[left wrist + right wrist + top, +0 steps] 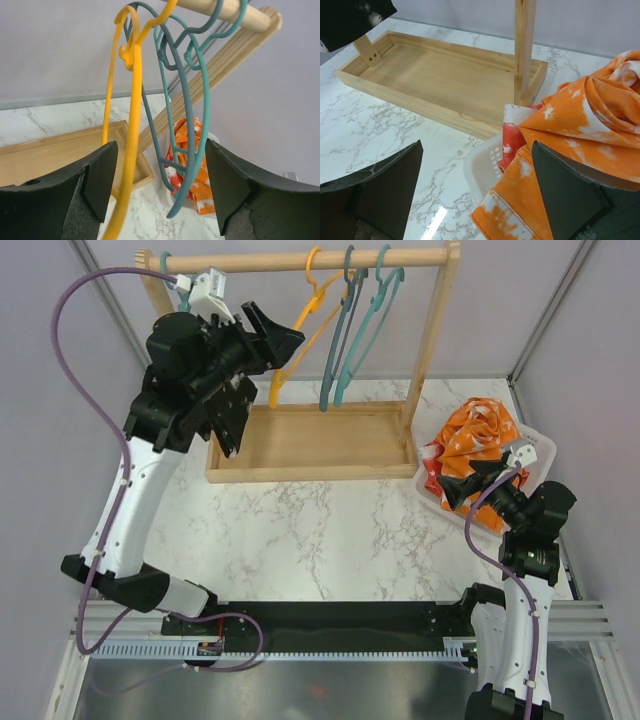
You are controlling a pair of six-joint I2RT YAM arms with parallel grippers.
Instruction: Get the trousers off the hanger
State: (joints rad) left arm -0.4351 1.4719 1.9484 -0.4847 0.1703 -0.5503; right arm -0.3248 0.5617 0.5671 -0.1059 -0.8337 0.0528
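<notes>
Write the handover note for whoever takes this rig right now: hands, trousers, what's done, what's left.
Left hand: open, up at the rack, with the orange hanger passing between its fingers, not gripped.
Right hand: open over the white basket, holding nothing.
Trousers: orange pair and red pair lie in the basket; no others in view.
Done: every hanger in view is bare, teal hangers included.
Left: nothing visibly hangs; check for pairs out of sight.

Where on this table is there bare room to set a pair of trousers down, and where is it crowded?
Bare marble table lies between the wooden rack's tray and the near edge. The tray floor is bare too, beneath the hangers. Crowded: the white basket at right, heaped with orange trousers and red trousers.
</notes>
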